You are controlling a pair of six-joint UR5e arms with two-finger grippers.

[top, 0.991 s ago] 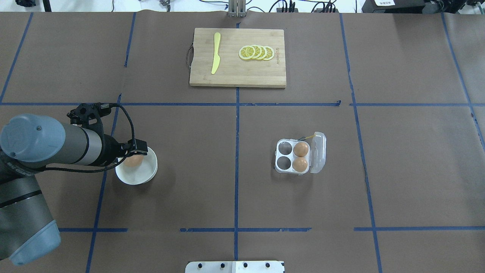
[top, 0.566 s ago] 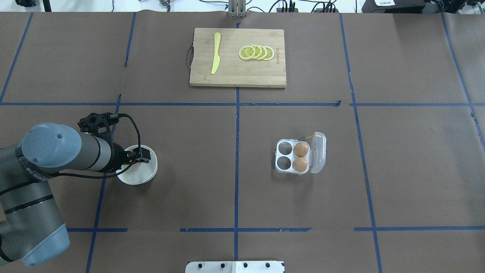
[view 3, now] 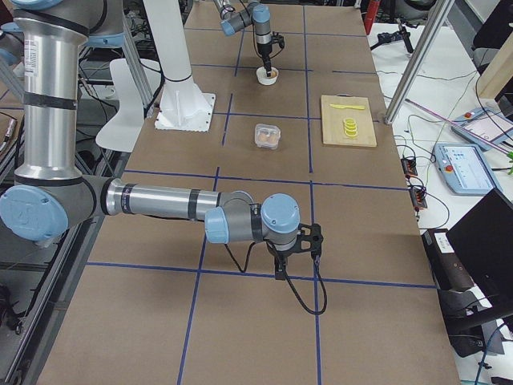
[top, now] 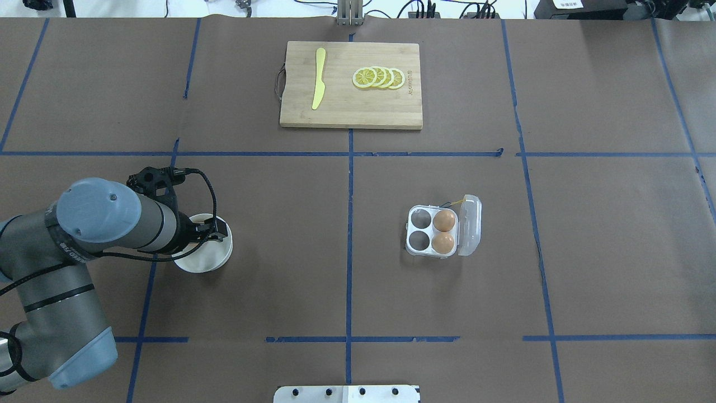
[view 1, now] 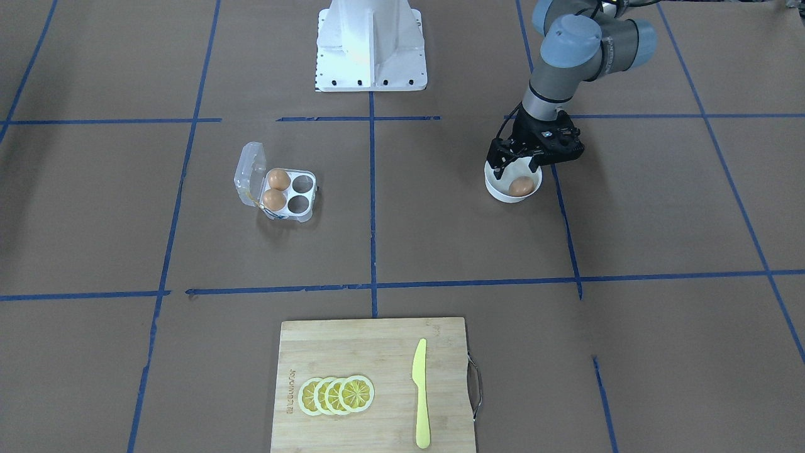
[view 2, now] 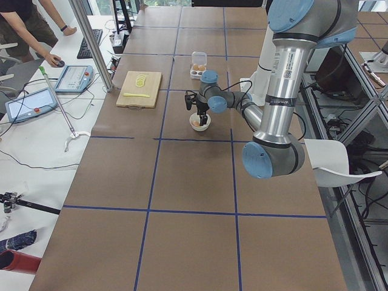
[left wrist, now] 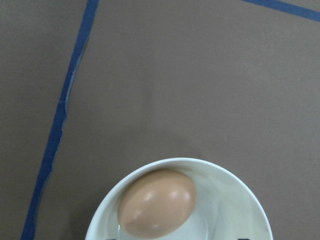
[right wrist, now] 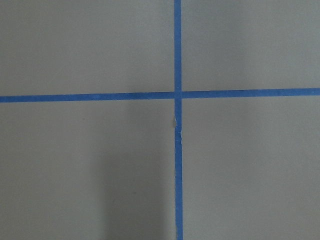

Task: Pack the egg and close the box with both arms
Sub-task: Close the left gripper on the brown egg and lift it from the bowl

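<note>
Overhead exterior gives you the brown paper-covered table (top: 615, 252) with its blue tape grid. The left arm (top: 106, 224) reaches in low from the near left corner. You find the right arm (view 3: 160, 200) only in the exterior right view, stretched over a tape crossing well away from everything. You can tell there that the right gripper (view 3: 298, 265) is spread.

The wooden cutting board (top: 347, 112) lies at the far side. The box (top: 419, 240) sits right of centre with its lid open. Two more eggs (top: 444, 220) fill the cups beside the lid, and the other two cups are bare.

The white bowl (top: 208, 258) stands under the left gripper (view 1: 516, 168). Its fingers are spread apart above the rim, grasping nothing. The egg (left wrist: 157, 202) lies loose inside the bowl.
</note>
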